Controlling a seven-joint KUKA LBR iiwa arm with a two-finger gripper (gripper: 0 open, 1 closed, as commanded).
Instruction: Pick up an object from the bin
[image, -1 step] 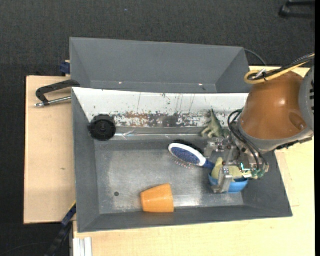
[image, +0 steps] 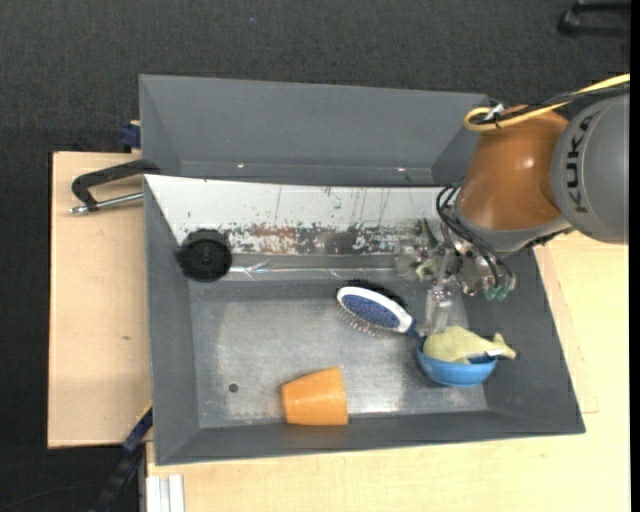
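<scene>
Where the arm ends, the gripper (image: 438, 308) hangs at the upper left rim of a blue bowl (image: 455, 372), its metal tip just beside a pale yellow thing (image: 466, 346); contact cannot be confirmed. Whether the gripper is released or clenched cannot be told. Above the bowl, a glossy orange-brown domed cover (image: 508, 178) wraps the wrist.

The yellow thing is lumpy and matte, lies in the bowl and overhangs its right rim. The bowl is round, smooth and shallow.

Just left of the bowl lies an oval brush (image: 374, 310), white-rimmed with a blue bristled face. Lower left of the bowl, well apart, a smooth tapered orange cup (image: 315, 397) lies on its side. Far to the upper left of the bowl sits a black round disc (image: 205, 256).

All rest in a grey sheet-metal bin (image: 270, 340) with sloping walls, a scuffed floor and a speckled, scratched back wall.
</scene>
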